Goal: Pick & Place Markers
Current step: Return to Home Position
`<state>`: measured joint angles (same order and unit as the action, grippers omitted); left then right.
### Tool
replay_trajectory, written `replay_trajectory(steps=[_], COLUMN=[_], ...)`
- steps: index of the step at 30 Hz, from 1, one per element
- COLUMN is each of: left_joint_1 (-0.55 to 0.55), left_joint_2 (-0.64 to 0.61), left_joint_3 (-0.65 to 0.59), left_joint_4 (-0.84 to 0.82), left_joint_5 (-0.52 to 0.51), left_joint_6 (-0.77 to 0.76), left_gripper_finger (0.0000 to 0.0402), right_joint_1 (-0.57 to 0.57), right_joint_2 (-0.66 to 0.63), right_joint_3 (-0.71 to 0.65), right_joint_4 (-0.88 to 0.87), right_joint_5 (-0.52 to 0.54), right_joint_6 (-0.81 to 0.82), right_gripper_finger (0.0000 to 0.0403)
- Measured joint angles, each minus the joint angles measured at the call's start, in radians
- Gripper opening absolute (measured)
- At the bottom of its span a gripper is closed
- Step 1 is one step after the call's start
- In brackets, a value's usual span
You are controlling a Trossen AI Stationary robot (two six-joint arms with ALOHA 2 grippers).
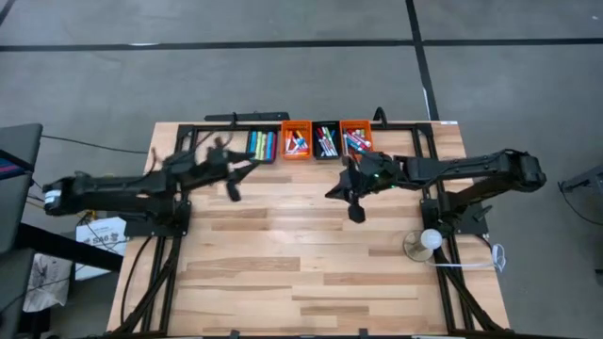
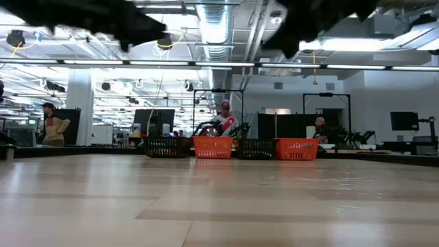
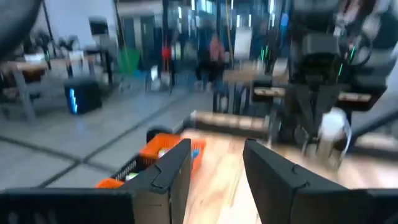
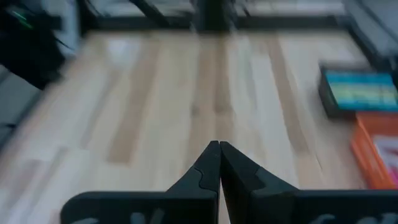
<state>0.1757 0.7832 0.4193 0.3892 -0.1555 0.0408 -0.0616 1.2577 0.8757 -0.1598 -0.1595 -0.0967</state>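
My left gripper (image 3: 217, 150) hovers above the table (image 1: 301, 264), fingers apart and empty. My right gripper (image 4: 219, 146) hangs pinched shut on nothing. The markers (image 1: 326, 141) fill four bins (image 1: 285, 141) along the far edge.

Two orange bins (image 2: 213, 148) and two black bins (image 2: 167, 147) are sitting on one surface (image 1: 301, 264). Too many markers (image 1: 264, 144) to count are lying inside them. Two arms (image 1: 113, 188) are hanging above.
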Motion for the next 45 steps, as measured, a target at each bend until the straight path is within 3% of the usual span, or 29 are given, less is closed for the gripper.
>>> replay_trajectory(steps=[5,14,19,30,38,45], left_joint_1=[0.014,0.054,0.063,0.061,0.055,-0.004], left_joint_2=[-0.213,-0.4,-0.446,-0.435,-0.441,-0.422], left_joint_3=[-0.191,-0.299,-0.322,-0.344,-0.415,-0.415], left_joint_4=[0.203,0.202,0.18,0.02,0.003,-0.004], left_joint_5=[0.003,0.003,0.004,0.12,0.125,0.153], left_joint_6=[0.003,-0.043,-0.095,-0.175,-0.243,-0.232], left_gripper_finger=[0.0145,0.0145,0.0145,0.0145,0.0145,0.0145], right_joint_1=[0.065,0.165,0.191,0.181,0.155,0.151], right_joint_2=[-0.11,-0.454,-0.714,-1.255,-1.218,-1.238], right_joint_3=[0.0,-0.094,-0.251,-0.575,-0.668,-0.739], right_joint_4=[0.071,0.058,0.064,0.013,-0.015,0.094], right_joint_5=[0.001,0.002,0.048,0.114,0.116,0.11], right_joint_6=[-0.002,-0.016,0.019,-0.016,-0.055,-0.061], right_gripper_finger=[0.0001,0.0001,0.0001,0.0001,0.0001,0.0001])
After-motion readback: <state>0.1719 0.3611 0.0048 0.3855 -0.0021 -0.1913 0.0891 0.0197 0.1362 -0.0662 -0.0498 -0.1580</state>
